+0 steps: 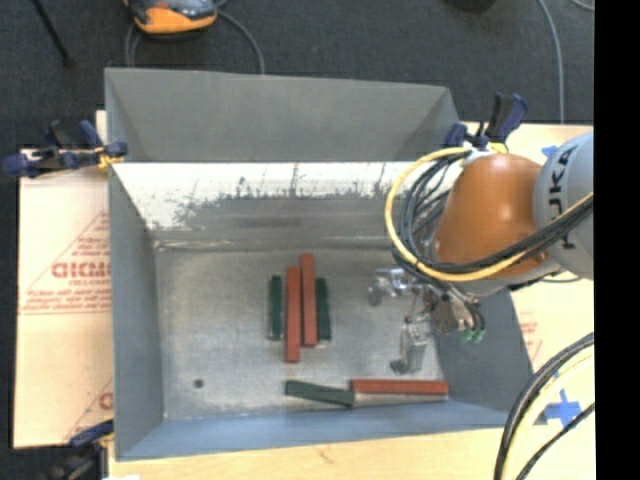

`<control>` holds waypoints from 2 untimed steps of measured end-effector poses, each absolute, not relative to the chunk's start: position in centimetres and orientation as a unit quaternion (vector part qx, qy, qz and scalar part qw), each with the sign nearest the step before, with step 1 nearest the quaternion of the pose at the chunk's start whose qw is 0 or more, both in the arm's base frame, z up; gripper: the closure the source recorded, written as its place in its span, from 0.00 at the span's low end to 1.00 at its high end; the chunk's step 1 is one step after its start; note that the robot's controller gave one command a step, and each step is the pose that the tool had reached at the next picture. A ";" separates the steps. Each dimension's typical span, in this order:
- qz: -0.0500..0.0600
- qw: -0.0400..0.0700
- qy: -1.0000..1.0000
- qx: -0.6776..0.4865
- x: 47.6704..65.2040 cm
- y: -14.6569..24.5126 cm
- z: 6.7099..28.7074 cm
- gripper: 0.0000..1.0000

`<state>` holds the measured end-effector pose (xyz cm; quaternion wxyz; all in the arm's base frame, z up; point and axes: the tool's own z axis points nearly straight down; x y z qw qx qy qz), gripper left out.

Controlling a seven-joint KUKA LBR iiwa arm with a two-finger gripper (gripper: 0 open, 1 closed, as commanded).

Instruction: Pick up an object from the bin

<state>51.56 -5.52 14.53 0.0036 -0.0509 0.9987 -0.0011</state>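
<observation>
We see the gripper (408,358) over the right part of the grey bin (200,308), close to a red stick (400,389) that lies along the front wall. A dark green stick (318,393) meets its left end. At the middle, two red bars (293,318) lie side by side between two green bars (275,308), apart from the gripper.

On the floor of the grey metal bin (210,308), at centre, four slim bars lie side by side, running twelve to six: two green plastic bars (275,308) flank two red plastic bars (294,313). Toward six, a dark green bar (318,393) and a lone red bar (400,389) meet end to end.
</observation>
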 end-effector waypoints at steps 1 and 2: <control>0.000 0.001 0.992 -0.126 48.5 -7.0 13.4 0.00; 0.000 0.002 0.994 -0.111 47.5 -7.6 8.8 1.00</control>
